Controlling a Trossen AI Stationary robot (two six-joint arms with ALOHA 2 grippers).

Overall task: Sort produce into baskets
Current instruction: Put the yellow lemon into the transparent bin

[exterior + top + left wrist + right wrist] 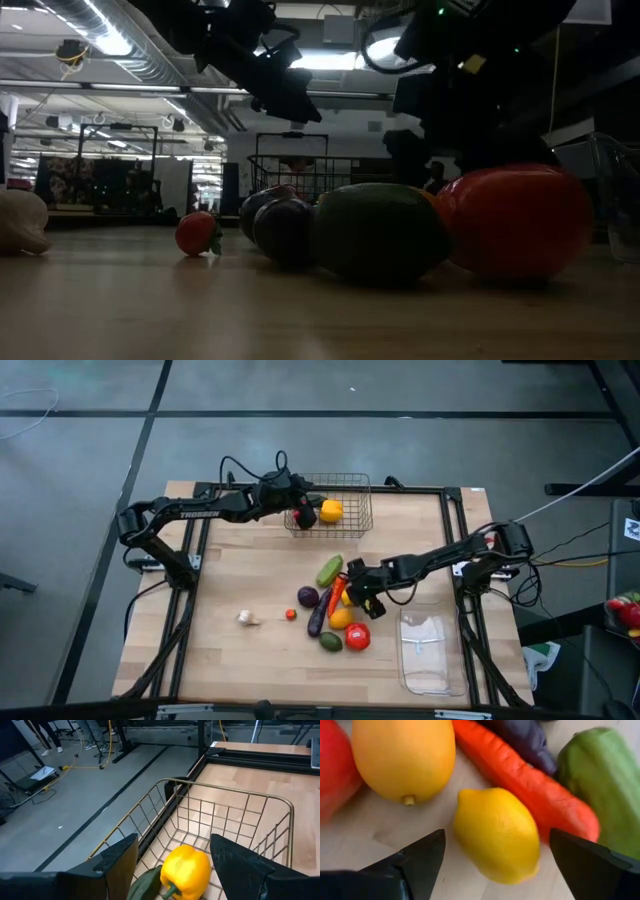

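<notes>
The wire-mesh basket (340,500) stands at the table's far edge with a yellow pepper (185,870) and a dark green piece (145,885) lying in it. My left gripper (175,849) hovers open over the basket's left part (303,510), holding nothing. In the table's middle lies the produce pile: lemon (497,835), orange (405,757), carrot (530,785), green cucumber (329,570), purple eggplant (320,615), avocado (331,641), red tomato (357,636). My right gripper (495,855) is open low over the pile (358,596), a finger on either side of the lemon, apart from it.
The clear plastic tray (430,650) lies near the table's front right, beside the pile. A small red piece (291,614) and a pale whitish one (247,618) rest on the wood left of the pile. A purple round piece (308,596) sits at the pile's left.
</notes>
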